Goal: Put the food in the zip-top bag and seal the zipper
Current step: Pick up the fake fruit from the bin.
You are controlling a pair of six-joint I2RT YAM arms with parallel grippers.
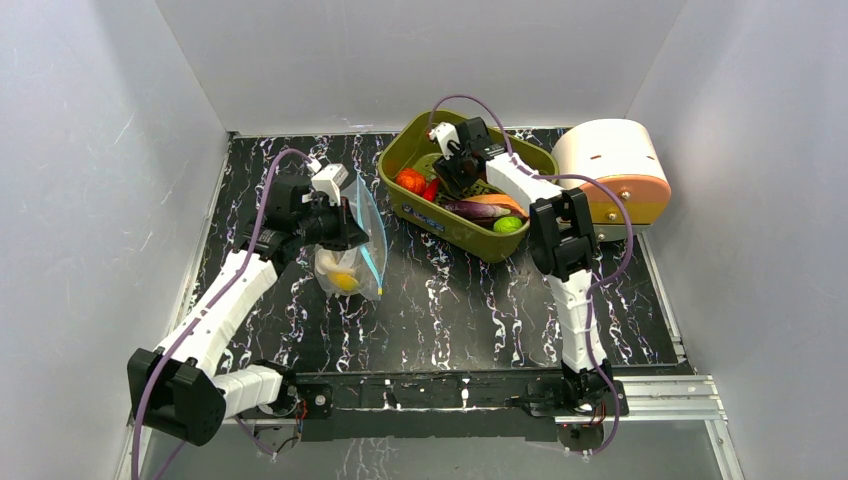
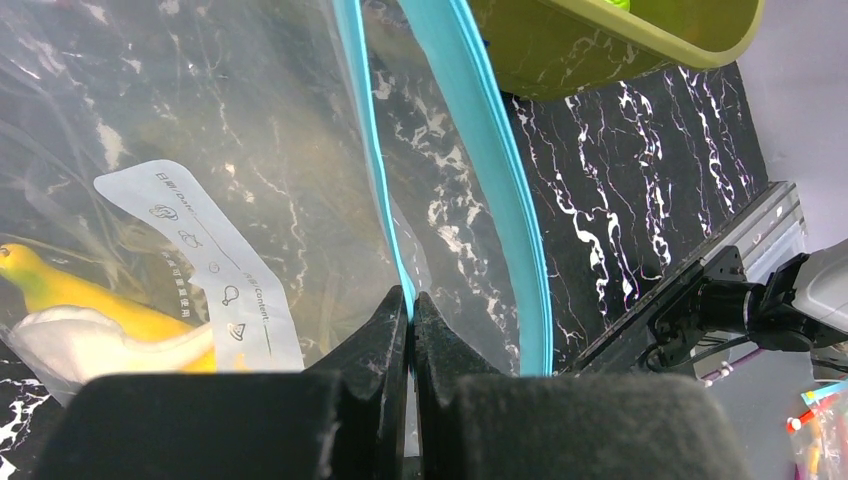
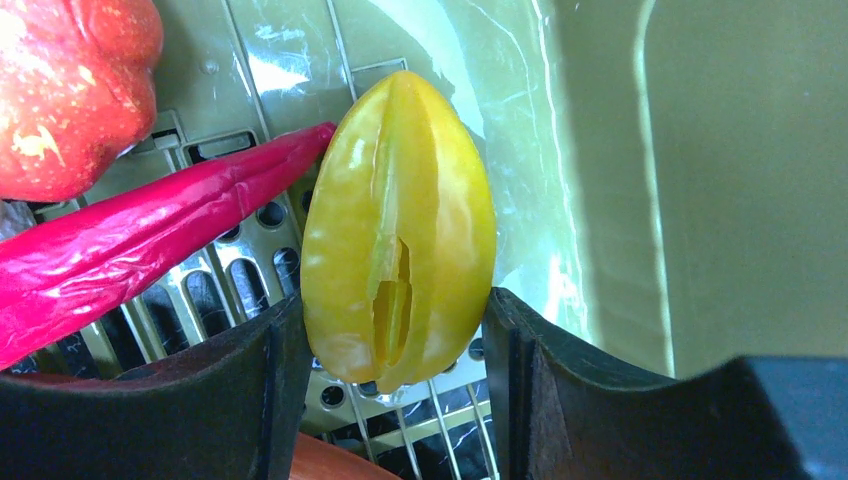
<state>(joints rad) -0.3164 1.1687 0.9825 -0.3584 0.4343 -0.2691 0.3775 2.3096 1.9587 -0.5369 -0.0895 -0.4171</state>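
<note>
The clear zip-top bag [image 1: 350, 262] hangs from my left gripper [image 1: 345, 225], which is shut on one lip of its teal zipper [image 2: 372, 180] at the fingertips [image 2: 410, 300]. The mouth gapes open; the other lip [image 2: 500, 170] curves away. A yellow banana [image 2: 70, 290] lies inside the bag. My right gripper [image 1: 455, 175] is down in the olive tub [image 1: 450, 228], its fingers pressed against both sides of a yellow ribbed fruit [image 3: 400, 220]. A red chili [image 3: 130, 250] and a red-orange tomato [image 3: 70, 90] lie beside it. An eggplant [image 1: 478, 210], a carrot [image 1: 500, 200] and a green fruit [image 1: 508, 225] lie in the tub.
A cream and pink drum-shaped device [image 1: 615, 170] stands at the back right, just right of the tub. White walls enclose the black marbled table [image 1: 450, 300]. A metal rail [image 1: 450, 390] runs along the near edge by the arm bases.
</note>
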